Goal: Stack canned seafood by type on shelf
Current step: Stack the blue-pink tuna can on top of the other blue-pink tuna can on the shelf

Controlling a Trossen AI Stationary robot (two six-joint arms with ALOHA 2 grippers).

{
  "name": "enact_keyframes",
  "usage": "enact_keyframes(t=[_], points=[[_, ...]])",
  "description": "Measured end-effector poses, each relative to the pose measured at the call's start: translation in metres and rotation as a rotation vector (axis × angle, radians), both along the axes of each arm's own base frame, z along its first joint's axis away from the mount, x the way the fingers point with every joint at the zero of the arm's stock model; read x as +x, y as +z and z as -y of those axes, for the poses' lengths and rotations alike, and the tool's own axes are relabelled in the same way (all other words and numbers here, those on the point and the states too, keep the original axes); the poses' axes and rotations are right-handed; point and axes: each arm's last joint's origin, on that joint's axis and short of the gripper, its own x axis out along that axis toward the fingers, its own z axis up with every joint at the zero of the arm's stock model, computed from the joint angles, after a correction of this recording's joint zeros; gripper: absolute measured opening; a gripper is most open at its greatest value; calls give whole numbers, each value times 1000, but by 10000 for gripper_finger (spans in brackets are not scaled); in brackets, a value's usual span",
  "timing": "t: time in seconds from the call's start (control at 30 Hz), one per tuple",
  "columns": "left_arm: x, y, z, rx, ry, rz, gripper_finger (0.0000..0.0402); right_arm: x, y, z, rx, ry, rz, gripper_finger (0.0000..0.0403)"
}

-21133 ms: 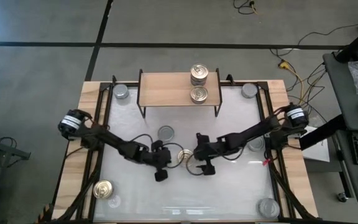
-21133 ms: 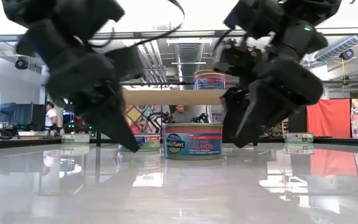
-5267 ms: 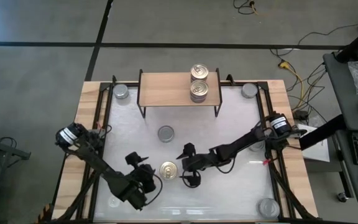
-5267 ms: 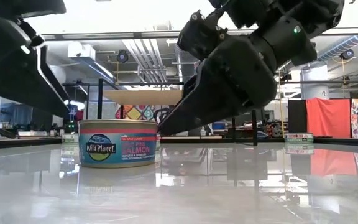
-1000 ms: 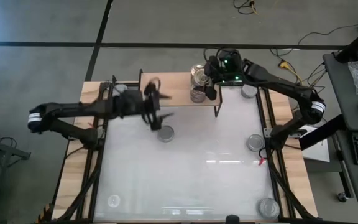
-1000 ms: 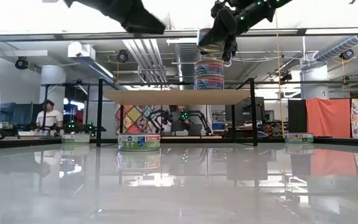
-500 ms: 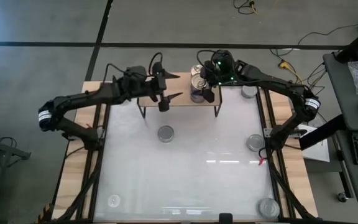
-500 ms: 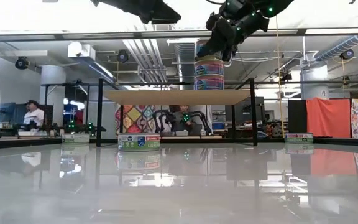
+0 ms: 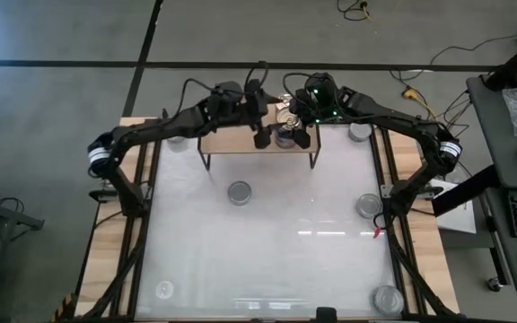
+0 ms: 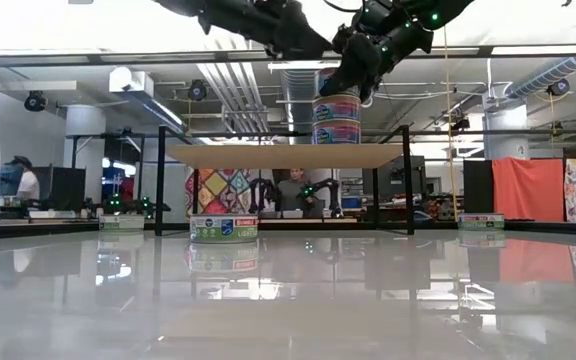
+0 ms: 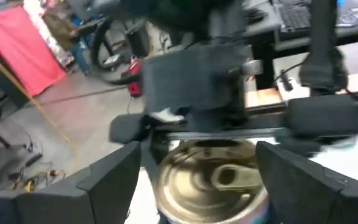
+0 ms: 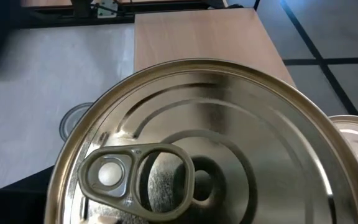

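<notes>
— Gold-lidded tins (image 10: 337,118) stand stacked on the right part of the light-wood shelf (image 9: 232,135). What holds them?

— Nothing. My right gripper (image 9: 300,126) is spread wide just over the stack; my left gripper (image 9: 260,115), also spread, hovers beside it.

— What's left?

— Silver-lidded tins, one (image 9: 239,192) mid-bench (image 9: 330,260), others at the edges. Both my wrist views show a gold lid's (image 12: 197,155) ring-pull.

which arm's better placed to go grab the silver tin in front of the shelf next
Left, probably. Both grippers are up at the gold stack on the shelf: the left gripper and the right gripper. The silver tin lies on the table on the left arm's side, nearer its gripper.
</notes>
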Motion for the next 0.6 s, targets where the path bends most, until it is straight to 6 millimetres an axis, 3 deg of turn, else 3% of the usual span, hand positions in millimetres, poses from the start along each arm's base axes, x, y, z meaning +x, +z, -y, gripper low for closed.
enact_keyframes(t=[0.13, 0.3, 0.43, 0.6], points=[[2, 3, -12, -47, 36, 35, 300, 0, 0, 0, 0, 0, -1, 382], [9, -9, -16, -71, 28, 12, 284, 0, 0, 0, 0, -1, -1, 383], [10, -9, -15, -86, -9, 26, 224, 0, 0, 0, 0, -1, -1, 383], [10, -10, -18, -126, 6, 38, 110, 0, 0, 0, -1, -1, -1, 384]])
